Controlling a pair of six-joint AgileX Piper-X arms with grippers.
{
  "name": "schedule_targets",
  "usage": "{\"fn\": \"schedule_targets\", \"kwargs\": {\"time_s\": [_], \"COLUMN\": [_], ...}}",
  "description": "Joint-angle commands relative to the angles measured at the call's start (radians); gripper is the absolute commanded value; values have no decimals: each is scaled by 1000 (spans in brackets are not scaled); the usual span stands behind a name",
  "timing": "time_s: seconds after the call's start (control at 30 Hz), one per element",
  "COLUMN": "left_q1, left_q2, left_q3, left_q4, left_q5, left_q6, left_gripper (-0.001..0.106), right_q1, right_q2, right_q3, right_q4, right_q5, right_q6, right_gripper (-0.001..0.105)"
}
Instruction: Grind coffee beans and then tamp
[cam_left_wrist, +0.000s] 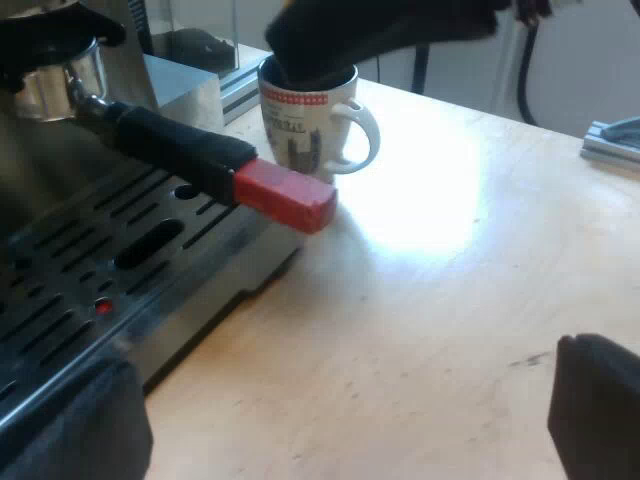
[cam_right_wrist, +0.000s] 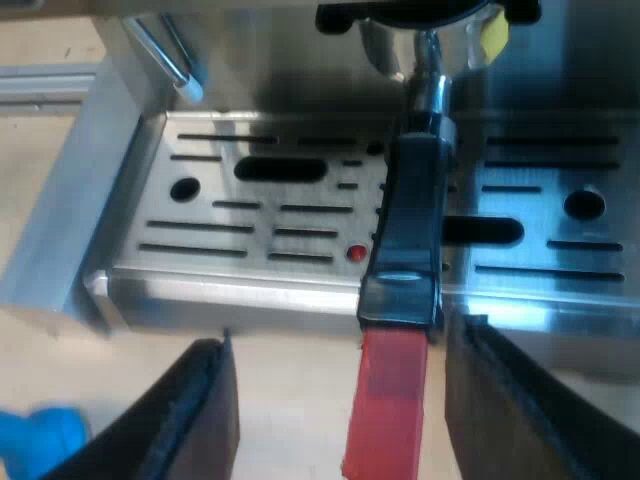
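While the holder (cam_left_wrist: 170, 140) sits locked into the front of the espresso machine (cam_right_wrist: 280, 60), its red end (cam_right_wrist: 385, 400) juts out past the drip tray (cam_right_wrist: 250, 225) over the counter (cam_left_wrist: 450, 300). The right gripper (cam_right_wrist: 350, 400) has its fingers (cam_right_wrist: 205, 415) spread apart, the red end seen between them and untouched. The left gripper (cam_left_wrist: 335, 410) is likewise wide apart, holding nothing, above the counter. A mug (cam_left_wrist: 310, 120) stands just beside the red end.

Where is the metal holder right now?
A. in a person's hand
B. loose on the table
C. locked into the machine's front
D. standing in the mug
C: the metal holder hangs locked at the front of the espresso machine, its red-ended handle reaching out over the drip tray.
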Motion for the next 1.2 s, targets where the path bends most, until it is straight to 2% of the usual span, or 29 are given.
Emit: {"fn": "schedule_targets", "kwargs": {"time_s": [0.03,0.1,0.3,0.5,0.73,0.9,1.07,1.13,1.2], "left_q1": [-3,-3,-3,-3,-3,-3,-3,-3,-3], "left_q2": [0,0,0,0,0,0,0,0,0], "left_q3": [0,0,0,0,0,0,0,0,0], "left_q4": [-18,-18,-18,-18,-20,-23,-23,-23,-23], "left_q5": [31,31,31,31,29,29,29,29,29], "left_q6": [6,6,6,6,6,6,6,6,6], "left_gripper": [82,82,82,82,82,82,82,82,82], "right_q1": [-32,-54,-92,-124,-133,-130,-130,-130,-130], "right_q2": [41,88,166,193,193,193,193,193,193], "right_q3": [-53,-88,-103,-97,-40,46,93,98,99], "right_q4": [44,63,89,102,77,-22,-97,-108,-129], "right_q5": [-87,-146,-186,-164,-190,-193,-172,-158,-146], "right_q6": [-6,-6,-6,-6,-4,5,5,-3,-45], "right_gripper": [49,49,49,49,49,49,49,49,47]}}
